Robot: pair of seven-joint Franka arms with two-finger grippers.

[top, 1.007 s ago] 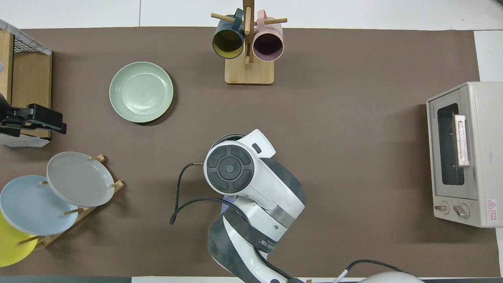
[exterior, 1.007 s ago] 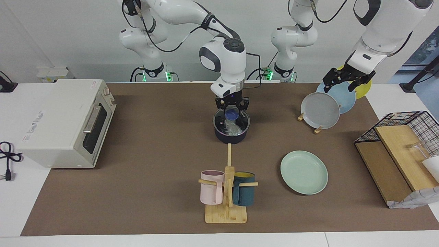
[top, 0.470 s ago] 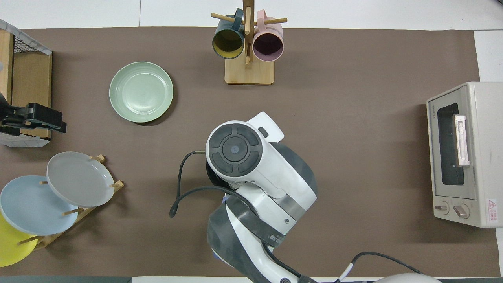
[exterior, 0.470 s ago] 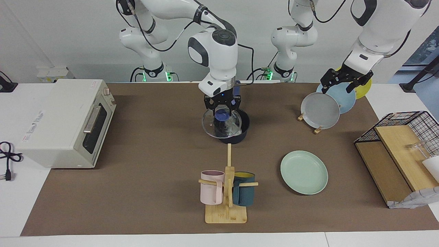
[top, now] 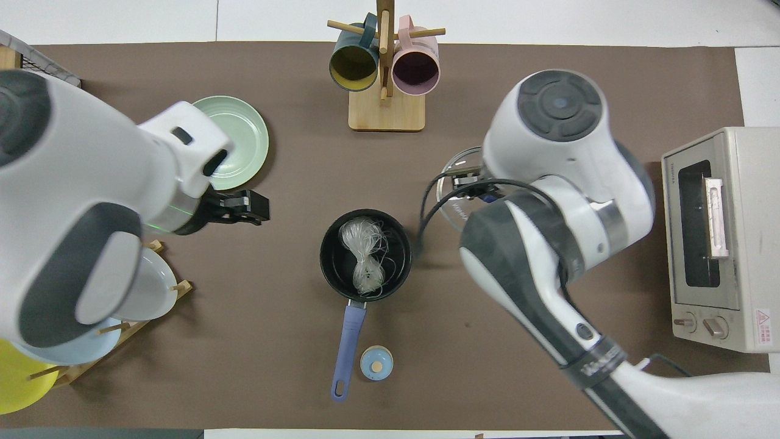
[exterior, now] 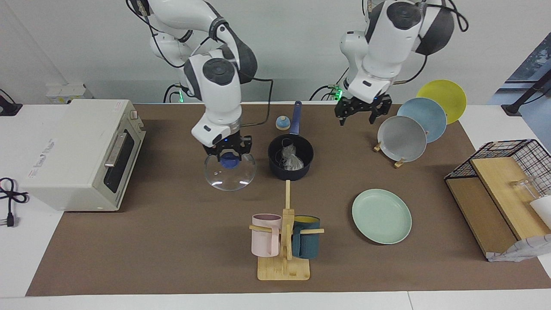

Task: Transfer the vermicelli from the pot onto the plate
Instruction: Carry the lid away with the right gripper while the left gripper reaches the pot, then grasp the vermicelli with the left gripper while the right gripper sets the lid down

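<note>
Since the vermicelli [exterior: 292, 160] lies in the pot [exterior: 291, 163] as a loose glassy tangle, I judge it light, soft and slippery, best pinched at its narrow middle. The right gripper [exterior: 228, 151], beside the pot, is clamped on the glass lid [exterior: 229, 172] knob. The left gripper [exterior: 362, 111] hangs with jaws apart between pot and plate rack [exterior: 387, 150]; the plate [exterior: 382, 216] lies farther from the robots.
</note>
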